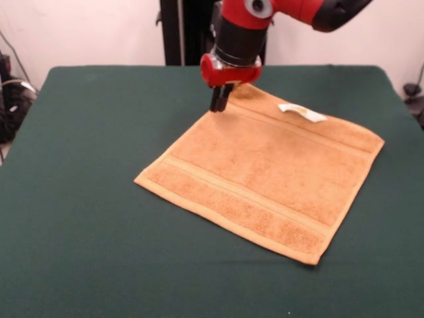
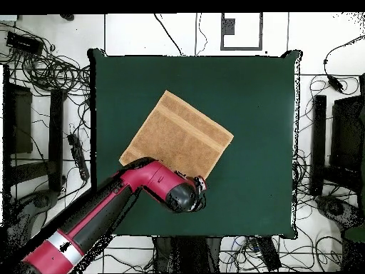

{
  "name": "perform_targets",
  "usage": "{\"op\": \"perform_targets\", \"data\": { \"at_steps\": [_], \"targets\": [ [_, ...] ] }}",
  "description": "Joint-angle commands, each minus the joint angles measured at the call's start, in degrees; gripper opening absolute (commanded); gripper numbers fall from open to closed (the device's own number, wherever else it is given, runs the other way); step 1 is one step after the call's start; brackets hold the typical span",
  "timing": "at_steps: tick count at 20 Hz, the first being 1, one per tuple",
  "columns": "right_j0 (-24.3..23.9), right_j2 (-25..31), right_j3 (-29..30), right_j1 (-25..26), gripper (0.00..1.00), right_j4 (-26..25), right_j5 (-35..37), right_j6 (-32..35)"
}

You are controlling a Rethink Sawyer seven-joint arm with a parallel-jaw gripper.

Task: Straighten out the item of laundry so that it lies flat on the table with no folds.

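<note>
Towel (image 1: 265, 179) first: it lies spread on the green table (image 1: 79, 199), turned like a diamond, stretching forward and off to the right from the gripper (image 1: 219, 103). Both woven bands show full length and all four edges look straight, so to my eye it is already very nearly flat. The only raised bits are the rumpled far corner beside the gripper and the small white label (image 1: 302, 112), sitting up on the far band to the right of the gripper.

The gripper hangs straight down from the red wrist at the towel's far corner, and I would guess it is there because a corner is the natural place to pull a cloth taut. Its two dark fingers look pressed close together with hardly a gap, their tips right at the cloth's edge. Whether they are pinching the corner or only touching it, I cannot make out from across the table.

From overhead the arm (image 2: 107, 214) covers that corner entirely; the rest of the towel reaches up and away from it, well inside the table's edges.
</note>
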Motion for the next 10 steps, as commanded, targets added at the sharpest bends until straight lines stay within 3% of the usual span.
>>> {"op": "perform_targets", "data": {
  "at_steps": [1, 10],
  "targets": [
    [3.62, 11.99, 2.38, 2.25, 0.00, 2.45, -1.97, 11.94],
    [4.22, 14.01, 3.64, -0.23, 0.00, 3.17, -1.70, 11.53]
  ]
}}
